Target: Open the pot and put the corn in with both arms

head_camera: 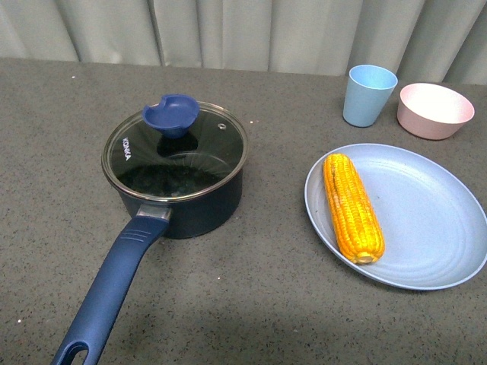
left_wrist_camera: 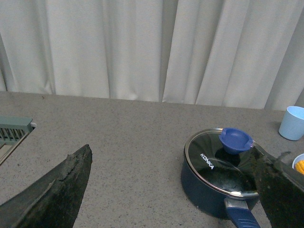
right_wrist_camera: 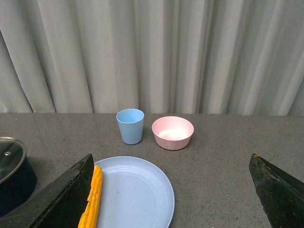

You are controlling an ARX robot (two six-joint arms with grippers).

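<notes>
The navy pot point(head_camera: 183, 205) stands on the grey table left of centre, its glass lid point(head_camera: 175, 156) with the blue knob point(head_camera: 171, 115) shut on it and its long blue handle point(head_camera: 110, 293) pointing toward the front edge. The corn point(head_camera: 352, 207) lies on a light-blue plate point(head_camera: 426, 220) at the right. Neither arm shows in the front view. My left gripper point(left_wrist_camera: 175, 190) is open and empty, held back from the pot point(left_wrist_camera: 209, 194), which sits by its one finger. My right gripper point(right_wrist_camera: 173, 194) is open and empty above the plate point(right_wrist_camera: 137, 190), the corn point(right_wrist_camera: 91, 202) beside one finger.
A light-blue cup point(head_camera: 369, 94) and a small pink bowl point(head_camera: 434, 110) stand at the back right, behind the plate. Pale curtains hang along the far table edge. A grey-green slatted rack point(left_wrist_camera: 14, 130) shows at the edge of the left wrist view.
</notes>
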